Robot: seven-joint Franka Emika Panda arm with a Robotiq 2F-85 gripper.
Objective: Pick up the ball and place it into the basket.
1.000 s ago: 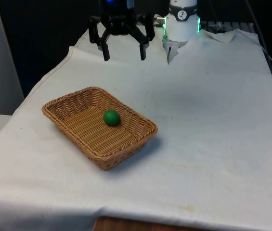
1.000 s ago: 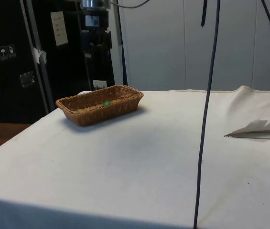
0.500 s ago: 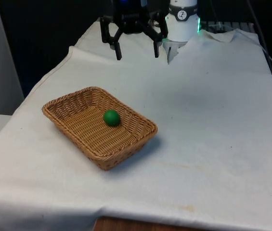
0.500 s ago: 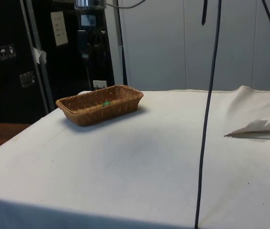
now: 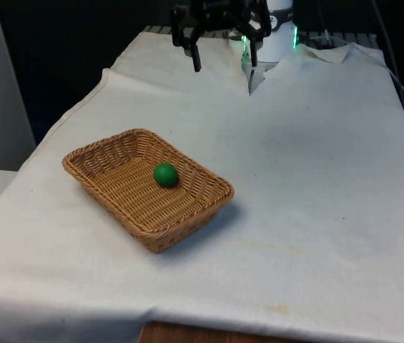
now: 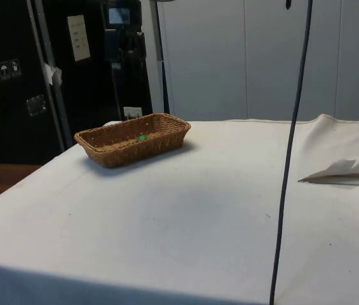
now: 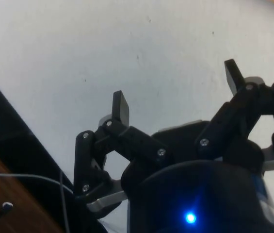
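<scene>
Small green ball (image 5: 164, 174) sits inside rectangular woven wicker basket (image 5: 146, 187), already placed. Black two-finger gripper (image 5: 223, 61), fingers spread and empty, hangs high, well apart toward far end.

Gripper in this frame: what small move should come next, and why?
Probably none beyond parking the arm. The green ball already lies inside the wicker basket, and the gripper hangs open and empty above the table's far end, well clear of both, so the placing looks done.
</scene>
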